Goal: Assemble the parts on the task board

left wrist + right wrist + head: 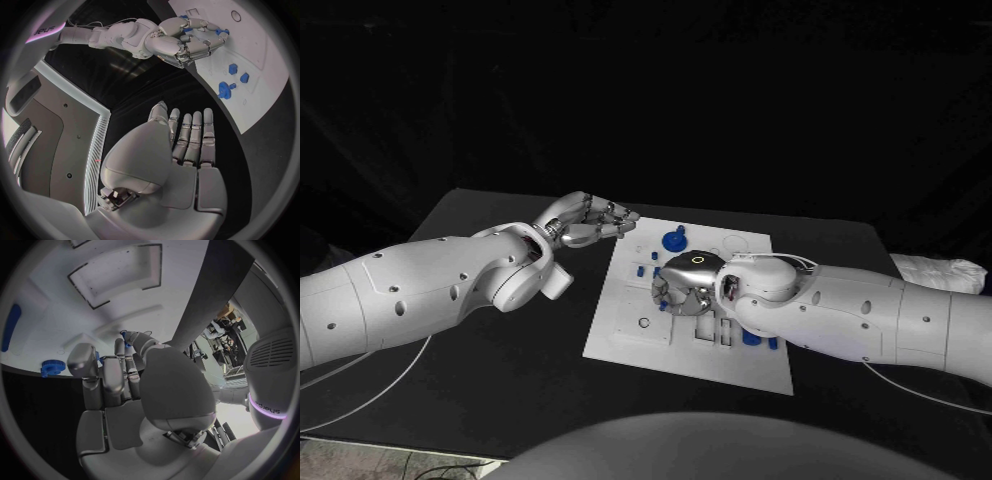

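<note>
Below, right hand (687,285) covers task board (625,335) amid blue parts (674,240).

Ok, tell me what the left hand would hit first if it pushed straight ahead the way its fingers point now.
Probably the near edge of the task board. In the left wrist view the left hand holds nothing, its straight fingers aimed over bare black table toward the board's edge. Depth is unclear; it might pass just above.

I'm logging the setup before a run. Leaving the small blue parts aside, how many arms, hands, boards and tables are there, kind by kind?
White arms: 2, the left arm and the right arm
Silver hands: 2, the left hand and the right hand
White task board: 1
Black table: 1
Total: 6
</note>
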Available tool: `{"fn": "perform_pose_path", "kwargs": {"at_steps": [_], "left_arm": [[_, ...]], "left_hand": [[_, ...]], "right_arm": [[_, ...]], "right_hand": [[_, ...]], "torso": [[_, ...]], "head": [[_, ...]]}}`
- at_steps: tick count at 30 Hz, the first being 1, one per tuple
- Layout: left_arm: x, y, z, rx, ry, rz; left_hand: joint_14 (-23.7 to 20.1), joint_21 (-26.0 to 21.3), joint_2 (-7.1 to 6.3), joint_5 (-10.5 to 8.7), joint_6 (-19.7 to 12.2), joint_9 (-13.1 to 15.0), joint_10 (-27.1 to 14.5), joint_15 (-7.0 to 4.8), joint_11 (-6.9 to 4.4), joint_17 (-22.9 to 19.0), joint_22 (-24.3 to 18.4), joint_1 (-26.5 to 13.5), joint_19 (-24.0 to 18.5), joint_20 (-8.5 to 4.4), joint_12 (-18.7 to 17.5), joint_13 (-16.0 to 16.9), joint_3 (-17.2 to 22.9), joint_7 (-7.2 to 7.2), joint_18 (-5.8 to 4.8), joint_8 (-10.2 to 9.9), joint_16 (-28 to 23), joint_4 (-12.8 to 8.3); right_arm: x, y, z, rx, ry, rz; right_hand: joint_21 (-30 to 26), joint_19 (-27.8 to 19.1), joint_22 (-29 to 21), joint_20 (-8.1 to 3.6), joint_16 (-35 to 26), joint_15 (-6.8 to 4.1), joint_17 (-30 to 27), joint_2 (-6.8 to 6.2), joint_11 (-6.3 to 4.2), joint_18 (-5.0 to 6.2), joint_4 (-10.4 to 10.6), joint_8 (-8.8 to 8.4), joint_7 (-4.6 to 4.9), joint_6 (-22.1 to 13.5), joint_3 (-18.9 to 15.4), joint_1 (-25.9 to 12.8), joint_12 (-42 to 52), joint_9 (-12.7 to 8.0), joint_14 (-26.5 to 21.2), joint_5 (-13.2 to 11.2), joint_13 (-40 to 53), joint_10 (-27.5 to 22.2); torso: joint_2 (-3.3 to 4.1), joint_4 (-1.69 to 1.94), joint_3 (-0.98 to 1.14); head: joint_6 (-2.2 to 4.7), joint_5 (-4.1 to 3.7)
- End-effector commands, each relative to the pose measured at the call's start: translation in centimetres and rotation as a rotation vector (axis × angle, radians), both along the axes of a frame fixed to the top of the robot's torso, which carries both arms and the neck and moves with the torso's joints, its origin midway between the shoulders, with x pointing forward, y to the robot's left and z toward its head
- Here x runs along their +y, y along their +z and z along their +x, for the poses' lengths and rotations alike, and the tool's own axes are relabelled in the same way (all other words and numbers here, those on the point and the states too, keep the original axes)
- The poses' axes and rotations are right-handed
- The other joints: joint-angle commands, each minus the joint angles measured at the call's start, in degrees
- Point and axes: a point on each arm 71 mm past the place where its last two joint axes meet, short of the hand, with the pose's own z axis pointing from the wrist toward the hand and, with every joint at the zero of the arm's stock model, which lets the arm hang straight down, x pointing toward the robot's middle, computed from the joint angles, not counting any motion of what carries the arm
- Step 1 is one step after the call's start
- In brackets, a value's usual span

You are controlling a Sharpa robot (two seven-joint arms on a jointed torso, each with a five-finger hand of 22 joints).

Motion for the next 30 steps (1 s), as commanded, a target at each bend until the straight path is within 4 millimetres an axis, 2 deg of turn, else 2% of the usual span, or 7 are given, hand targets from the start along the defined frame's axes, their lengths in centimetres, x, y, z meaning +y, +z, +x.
{"fn": "perform_pose_path", "kwargs": {"at_steps": [1,18,21,24,26,30], "left_arm": [[-0.19,0.01,-0.05,0.008,-0.011,-0.008],[-0.30,-0.20,-0.07,0.023,-0.019,-0.006],[-0.35,-0.27,-0.09,0.025,-0.021,-0.006],[-0.39,-0.32,-0.10,0.028,-0.023,-0.005],[-0.41,-0.35,-0.11,0.030,-0.024,-0.005],[-0.40,-0.38,-0.12,0.033,-0.024,-0.003]], "left_hand": [[0.0,-0.4,0.15,0.20,-0.1,0.0,-0.3,0.31,0.25,-0.1,0.1,0.3,0.1,0.41,0.4,-0.1,-0.4,0.18,-0.55,0.2,0.2,0.0],[0.0,-0.4,0.50,0.21,-0.3,0.0,-0.5,0.50,0.51,-0.2,0.2,0.3,0.3,0.61,0.6,-0.1,-0.4,0.02,-0.53,0.1,0.6,0.0],[0.0,-0.4,0.56,0.22,-0.3,0.0,-0.5,0.54,0.55,-0.2,0.2,0.3,0.4,0.66,0.6,-0.1,-0.4,0.00,-0.53,0.1,0.6,0.0],[0.0,-0.4,0.58,0.23,-0.3,0.0,-0.6,0.55,0.56,-0.2,0.2,0.3,0.4,0.66,0.6,-0.1,-0.4,0.01,-0.53,0.1,0.7,0.0],[0.0,-0.4,0.61,0.23,-0.3,0.0,-0.6,0.56,0.56,-0.3,0.3,0.3,0.4,0.68,0.6,-0.1,-0.4,0.03,-0.52,0.1,0.7,0.0],[0.0,-0.4,0.62,0.23,-0.3,0.0,-0.6,0.57,0.56,-0.3,0.3,0.3,0.4,0.69,0.6,-0.1,-0.4,0.04,-0.52,0.1,0.7,0.0]], "right_arm": [[-0.04,-0.26,-0.13,0.000,0.008,-0.025],[0.11,-0.40,-0.21,0.014,0.012,-0.041],[0.17,-0.46,-0.23,0.020,0.011,-0.050],[0.19,-0.57,-0.23,0.029,0.008,-0.063],[0.19,-0.63,-0.23,0.033,0.006,-0.070],[0.11,-0.69,-0.19,0.037,0.001,-0.078]], "right_hand": [[-0.2,-0.3,6.5,0.08,-0.3,0.03,0.0,-0.09,0.29,0.76,-0.3,0.07,0.06,0.1,0.0,0.0,-0.3,0.0,-0.3,0.2,-0.1,-0.3],[-1.0,-0.9,6.3,0.04,-0.7,-0.04,-0.7,-0.17,0.43,0.91,-0.4,-0.23,0.08,-0.3,0.0,-0.2,-0.5,0.0,-0.8,0.2,-0.1,-0.8],[-2.7,-1.8,5.9,0.08,-1.6,0.08,-1.7,-0.28,0.89,1.14,-0.3,-1.70,-0.03,-2.5,0.1,-0.8,-1.3,-0.6,-1.7,-1.6,-0.4,-2.7],[-5.0,-3.3,5.3,0.44,-2.7,0.65,-3.0,-0.76,1.91,1.43,-0.2,-4.03,-0.99,-5.7,0.3,-1.4,-2.4,-1.9,-3.1,-3.2,-0.6,-5.9],[-7.1,-4.5,4.9,0.79,-3.7,1.14,-4.2,-1.11,2.50,1.68,-0.1,-5.42,-1.54,-7.5,0.3,-1.9,-3.0,-2.8,-4.2,-5.2,-0.6,-8.4],[-9.9,-6.2,4.2,1.47,-4.6,1.87,-5.5,-1.38,3.22,2.07,0.1,-7.09,-2.08,-9.6,-0.1,-2.4,-2.8,-4.2,-5.8,-8.2,0.2,-11.9]], "torso": [[-0.03,0.00,-0.04],[0.02,-0.01,-0.01],[0.02,0.03,-0.01],[0.03,0.03,0.00],[0.03,0.06,0.00],[0.01,0.02,0.00]], "head": [[-0.01,-0.04],[-0.01,0.11],[-0.01,0.04],[-0.01,0.13],[-0.01,0.18],[-0.01,0.19]]}}
